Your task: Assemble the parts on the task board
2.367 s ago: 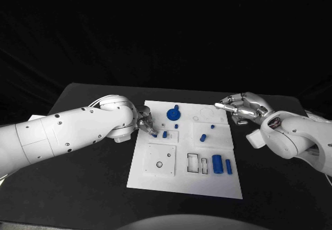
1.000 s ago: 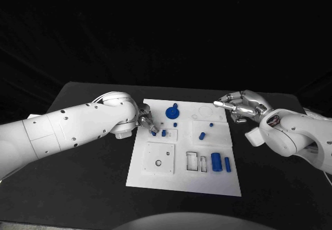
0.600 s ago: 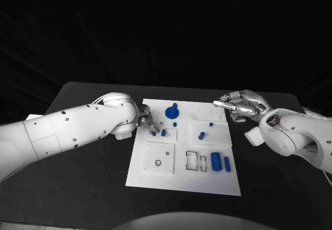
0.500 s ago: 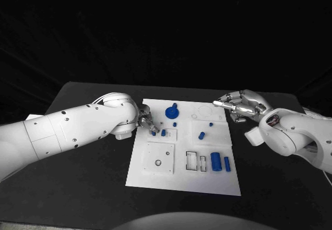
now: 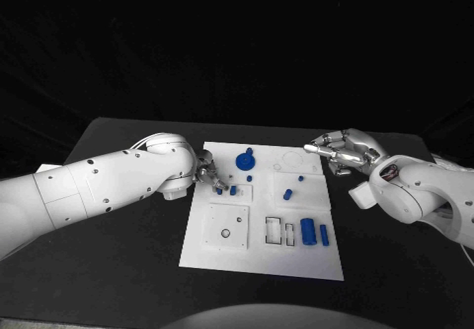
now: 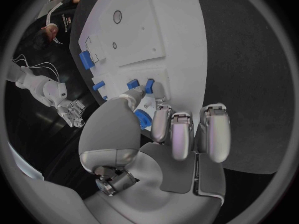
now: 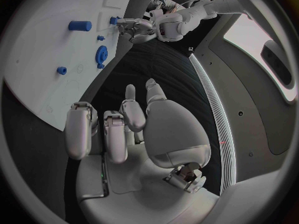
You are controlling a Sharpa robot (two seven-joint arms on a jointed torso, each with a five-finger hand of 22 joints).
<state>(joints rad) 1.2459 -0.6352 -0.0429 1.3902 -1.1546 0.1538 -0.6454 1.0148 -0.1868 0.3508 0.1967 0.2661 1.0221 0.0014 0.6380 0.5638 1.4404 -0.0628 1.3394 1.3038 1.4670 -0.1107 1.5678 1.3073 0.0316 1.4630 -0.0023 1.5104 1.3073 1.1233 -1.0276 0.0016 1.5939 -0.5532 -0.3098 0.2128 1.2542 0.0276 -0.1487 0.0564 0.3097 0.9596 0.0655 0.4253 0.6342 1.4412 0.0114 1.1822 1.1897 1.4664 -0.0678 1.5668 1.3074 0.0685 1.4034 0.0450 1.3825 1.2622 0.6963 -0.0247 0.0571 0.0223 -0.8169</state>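
Two hands show from above: the left hand at the task board's left edge, the right hand off its far right corner, above the black worktop. The left wrist view adds that the left hand's fingertips pinch a small blue part over the board. The right hand's fingers are curled with nothing in them. Seven or so blue parts sit on the board, including a gear and a cylinder. Bare worktop surrounds the board.
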